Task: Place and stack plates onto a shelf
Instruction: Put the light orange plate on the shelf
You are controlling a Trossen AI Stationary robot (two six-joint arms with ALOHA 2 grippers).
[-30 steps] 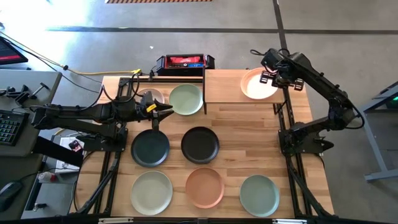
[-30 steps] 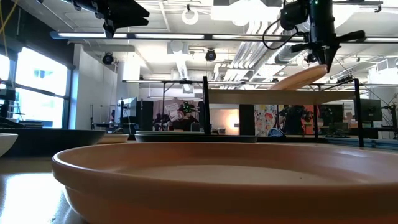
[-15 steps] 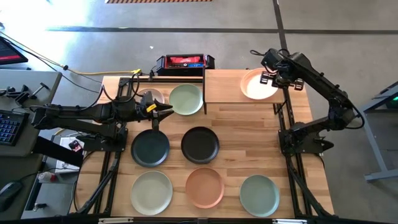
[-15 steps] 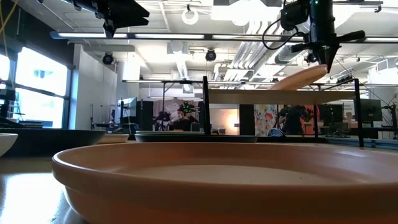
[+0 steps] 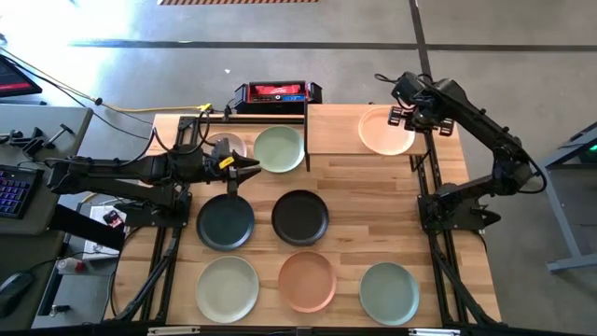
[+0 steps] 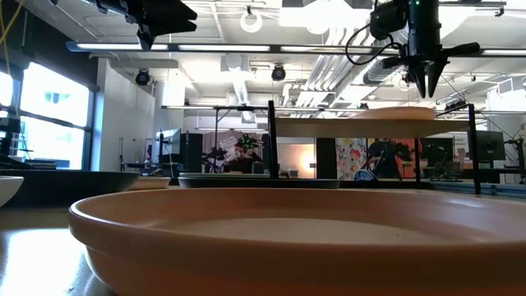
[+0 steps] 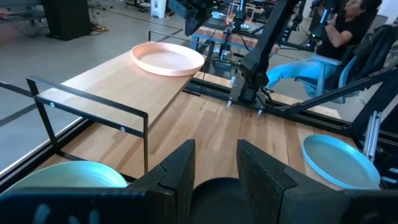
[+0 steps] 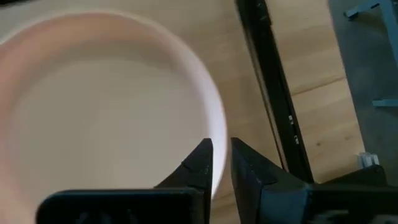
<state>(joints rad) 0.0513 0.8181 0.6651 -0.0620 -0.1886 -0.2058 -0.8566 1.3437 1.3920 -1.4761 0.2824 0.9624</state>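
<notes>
A peach plate (image 5: 387,131) lies flat on the right part of the light-wood shelf (image 5: 331,131), resting on its base (image 6: 403,113). My right gripper (image 6: 427,89) hangs just above the plate's right rim, pointing steeply down, its fingers a little apart and clear of the plate. In the right wrist view the rim (image 8: 214,118) runs below the gap between the fingers. My left gripper (image 5: 247,168) waits open at the table's left, held level beside a pale green plate (image 5: 279,148), with nothing between its fingers (image 7: 180,168).
On the tabletop lie a dark teal plate (image 5: 225,223), a black plate (image 5: 299,217), a pale green plate (image 5: 227,288), a terracotta plate (image 5: 307,281) and a grey-green plate (image 5: 389,292). A red and black box (image 5: 276,93) stands at the far edge. The shelf's left half is bare.
My right gripper has opened and let go of the peach plate. The plate hung tilted before, its right rim raised in the fingers. Now it has dropped flat onto the shelf.
</notes>
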